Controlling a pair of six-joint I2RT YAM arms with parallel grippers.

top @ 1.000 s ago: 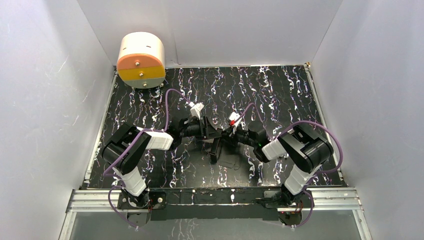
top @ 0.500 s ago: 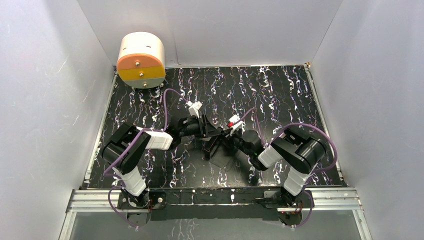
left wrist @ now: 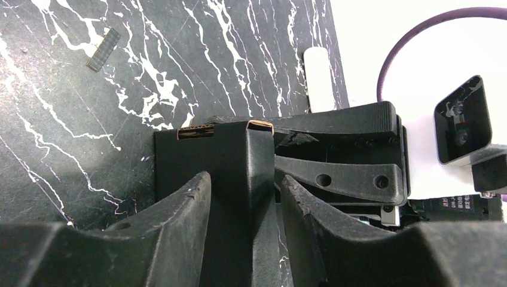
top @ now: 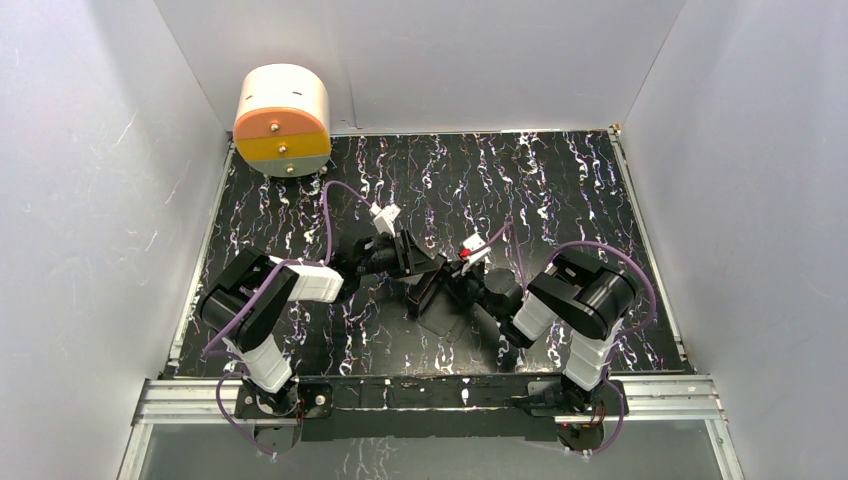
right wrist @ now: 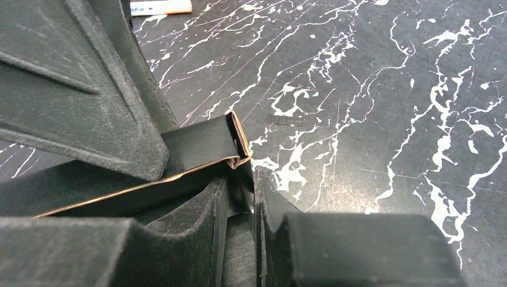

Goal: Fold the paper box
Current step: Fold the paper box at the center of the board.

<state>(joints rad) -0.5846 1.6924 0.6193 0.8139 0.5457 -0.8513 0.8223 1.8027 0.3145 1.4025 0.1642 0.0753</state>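
1. Left wrist view: the left tool [left wrist: 245, 197] stands about half wide, and a raised panel of the paper box [left wrist: 221, 155] fills the gap between its fingers, so it appears to hold that panel upright. A folded corner with a brown cut edge shows at the top of the panel. The box rests on the bench [left wrist: 89, 119].
2. Right wrist view: the right tool [right wrist: 239, 209] is drawn narrow and pinches a thin flap of the same box. A creased end of card juts out just past its tips, and one finger of the left tool looms on the left.
3. Top external view: the box lies well apart from the cream and orange drum [top: 283, 118], nearer the arm bases than the drum is and off to its right in this view. Both tools meet over it from either side.
4. The step in hand looks like mid-fold: one wall is raised, one flap is gripped and the box is not yet closed.
5. The next move likely calls for the left tool to keep the wall steady. The right tool can then turn its flap along the crease, gently, since thin card buckles easily.
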